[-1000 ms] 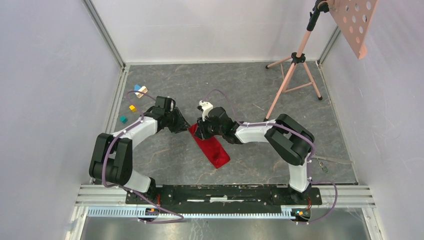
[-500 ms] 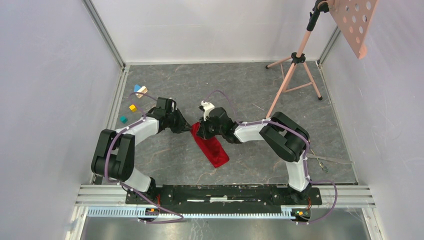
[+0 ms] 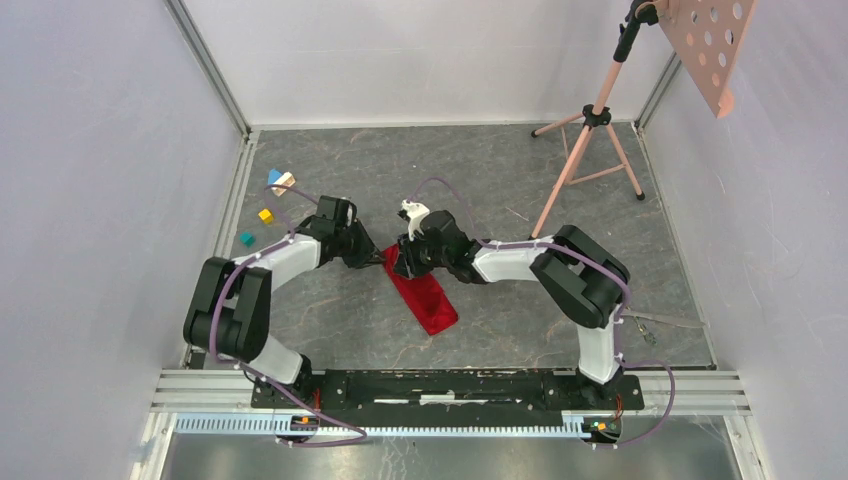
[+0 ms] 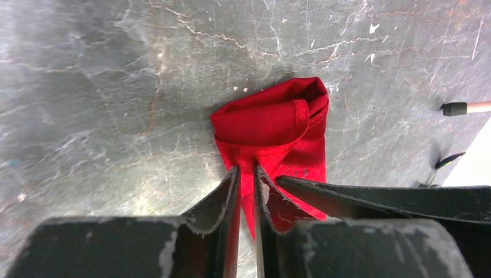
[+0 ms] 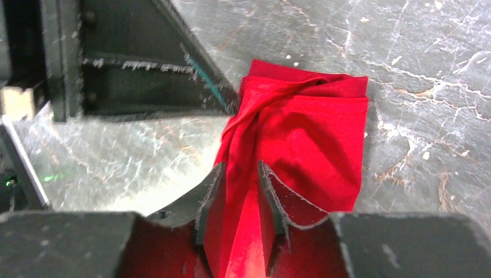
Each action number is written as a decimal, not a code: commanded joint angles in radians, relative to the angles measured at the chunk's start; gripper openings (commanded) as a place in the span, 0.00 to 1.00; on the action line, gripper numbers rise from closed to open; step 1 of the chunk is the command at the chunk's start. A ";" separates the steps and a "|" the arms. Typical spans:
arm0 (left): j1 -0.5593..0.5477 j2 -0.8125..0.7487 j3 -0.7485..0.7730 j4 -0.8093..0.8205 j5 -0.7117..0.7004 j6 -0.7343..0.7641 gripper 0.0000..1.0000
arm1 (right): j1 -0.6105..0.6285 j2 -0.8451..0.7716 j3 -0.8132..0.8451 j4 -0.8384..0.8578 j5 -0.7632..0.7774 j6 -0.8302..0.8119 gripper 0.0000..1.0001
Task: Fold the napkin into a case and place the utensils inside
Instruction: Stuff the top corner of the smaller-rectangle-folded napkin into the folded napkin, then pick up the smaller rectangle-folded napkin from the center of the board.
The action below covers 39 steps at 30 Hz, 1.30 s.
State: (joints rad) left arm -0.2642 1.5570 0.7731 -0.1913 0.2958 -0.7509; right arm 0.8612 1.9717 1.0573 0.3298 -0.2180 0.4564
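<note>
A bright red napkin, folded into a narrow strip, is seen lying slantwise at the middle of a grey marbled table. Both arms are bent inward so that the claws meet at the strip's far end. The left claw is shown nearly together, pinched on a thin edge of the cloth. The right claw is slightly open over a raised ridge of the same cloth, which fills the gap between its fingers. Small coloured blocks are scattered well apart at the far left.

Red napkin; grey-veined table; block maybe teal.
</note>
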 commanded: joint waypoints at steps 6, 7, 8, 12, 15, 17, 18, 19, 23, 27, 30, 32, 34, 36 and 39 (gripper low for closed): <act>0.017 -0.272 -0.035 -0.157 -0.214 -0.005 0.37 | 0.068 -0.156 0.072 -0.325 0.045 -0.147 0.61; 0.018 -0.303 -0.036 -0.180 -0.230 -0.002 0.40 | 0.081 -0.153 0.077 -0.366 0.078 -0.156 0.63; 0.018 -0.335 -0.039 -0.191 -0.238 0.001 0.42 | 0.091 -0.151 0.077 -0.384 0.098 -0.163 0.65; 0.019 -0.439 -0.051 -0.238 -0.251 0.008 0.47 | 0.137 -0.132 0.109 -0.470 0.210 -0.196 0.69; 0.019 -0.493 -0.052 -0.273 -0.255 0.023 0.48 | 0.169 -0.109 0.138 -0.525 0.317 -0.227 0.71; 0.019 -0.522 -0.061 -0.285 -0.251 0.027 0.48 | 0.191 -0.095 0.150 -0.545 0.367 -0.245 0.71; 0.019 -0.533 -0.068 -0.287 -0.248 0.028 0.48 | 0.198 -0.089 0.152 -0.552 0.385 -0.250 0.72; 0.019 -0.547 -0.074 -0.287 -0.241 0.028 0.48 | 0.204 -0.082 0.157 -0.559 0.395 -0.252 0.71; 0.019 -0.579 -0.085 -0.287 -0.225 0.022 0.48 | 0.214 -0.061 0.157 -0.560 0.435 -0.248 0.68; 0.019 -0.594 -0.076 -0.291 -0.212 0.022 0.48 | 0.227 -0.034 0.171 -0.556 0.467 -0.252 0.64; 0.019 -0.608 -0.073 -0.294 -0.207 0.022 0.48 | 0.246 0.000 0.205 -0.587 0.505 -0.255 0.63; 0.018 -0.618 -0.070 -0.303 -0.210 0.022 0.48 | 0.258 0.014 0.213 -0.601 0.537 -0.248 0.60; 0.019 -0.629 -0.070 -0.308 -0.213 0.023 0.48 | 0.269 0.026 0.217 -0.616 0.577 -0.233 0.57; 0.019 -0.637 -0.070 -0.313 -0.213 0.022 0.48 | 0.273 0.032 0.210 -0.621 0.615 -0.218 0.50; 0.019 -0.652 -0.068 -0.319 -0.212 0.022 0.48 | 0.274 0.033 0.189 -0.604 0.640 -0.205 0.33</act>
State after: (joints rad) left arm -0.2481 0.9348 0.6914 -0.4992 0.0803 -0.7506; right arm 1.1351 1.9686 1.2594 -0.2489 0.3267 0.2295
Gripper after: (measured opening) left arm 0.482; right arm 0.406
